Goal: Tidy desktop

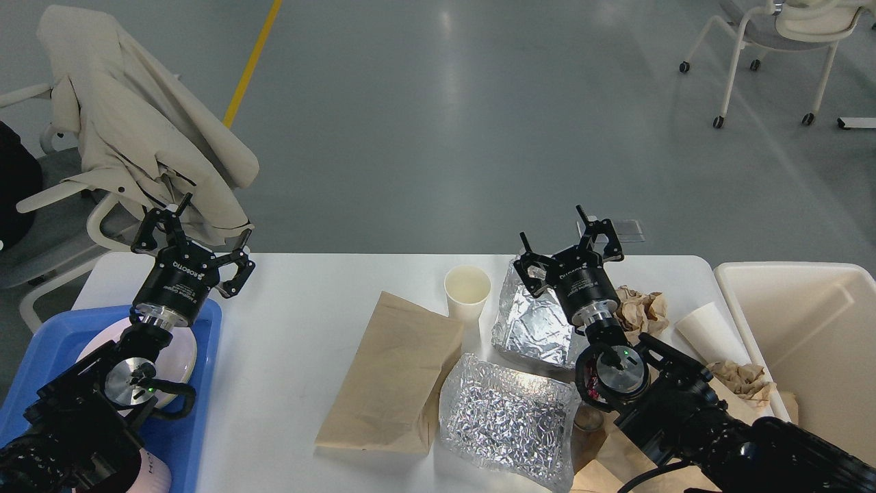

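Closest to us sits a crinkly foil sheet [505,418], low and just left of the right gripper [569,248]. That gripper hangs with its fingers spread wide, holding nothing. A foil box [537,318] lies right under it, and a paper cup [467,292] stands a little to its left. A brown paper bag [397,373] lies further left, its long side running toward us. The left gripper [195,236] is far off, also spread and empty, above a blue tray [205,383]. So the right arm looks nearer the mess. All of it rests on the white desktop [321,287]. A cream bin [794,329] waits right of the right gripper. Grey floor and chairs [773,41] lie beyond.
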